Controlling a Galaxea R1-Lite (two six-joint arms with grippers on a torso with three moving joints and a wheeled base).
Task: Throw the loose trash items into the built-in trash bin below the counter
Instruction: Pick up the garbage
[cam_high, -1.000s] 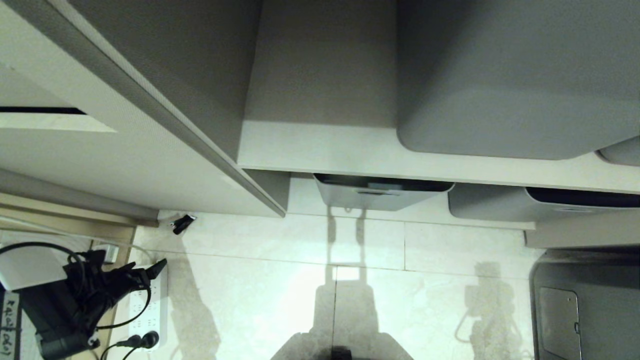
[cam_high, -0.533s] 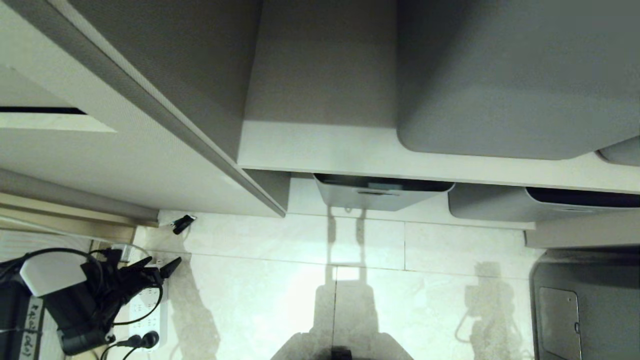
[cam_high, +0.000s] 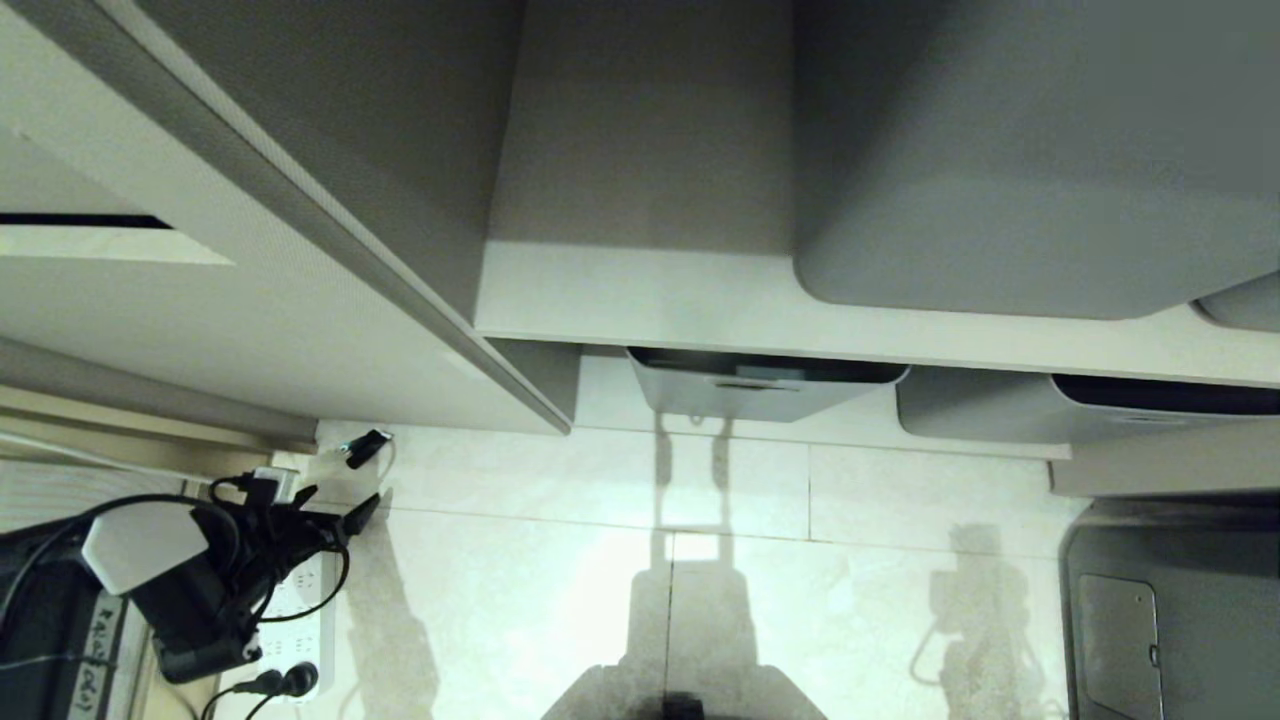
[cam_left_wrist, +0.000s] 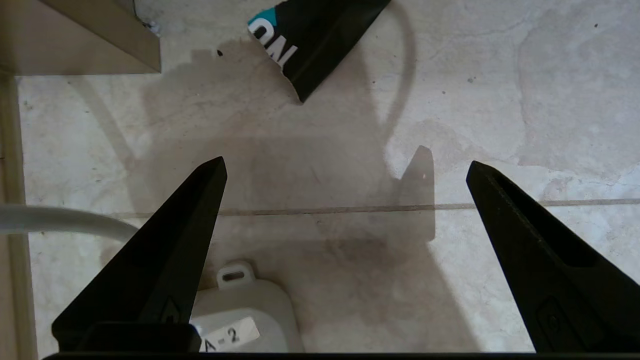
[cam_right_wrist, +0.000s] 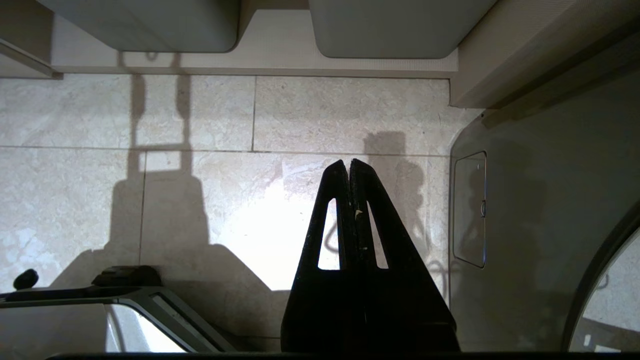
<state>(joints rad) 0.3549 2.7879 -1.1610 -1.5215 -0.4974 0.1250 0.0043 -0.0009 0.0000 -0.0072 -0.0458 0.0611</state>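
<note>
**One wrapper on the floor, left hand closing in with jaws spread**

One scrap is in sight: the black wrapper (cam_high: 365, 447), lying flat on the tile floor (cam_high: 560, 560) at the foot of the cabinet panel (cam_high: 250, 330), near the corner. Its white-lettered end with a teal patch shows in the left wrist view (cam_left_wrist: 310, 42).

Change noted: over the last second the left hand (cam_high: 335, 508) has travelled from low at the left edge, up and rightward over the power strip (cam_high: 295, 630), and now sits just short of the wrapper. Its jaws have stayed spread wide and empty; in the wrist view the wrapper lies ahead of the fingertips (cam_left_wrist: 212, 172), slightly off the centre line, not yet between them.

Judgement: this is the approach to a floor pick-up. The hand must advance further and lower before clenching; a thin flat wrapper on smooth tile may slide or resist a pinch.

The tubs (cam_high: 765, 385) stand under the shelf at centre. Neither the bin flap nor the cardboard scrap is visible.

The right hand (cam_right_wrist: 350, 167) is parked, clenched on nothing, above the floor at right.
</note>
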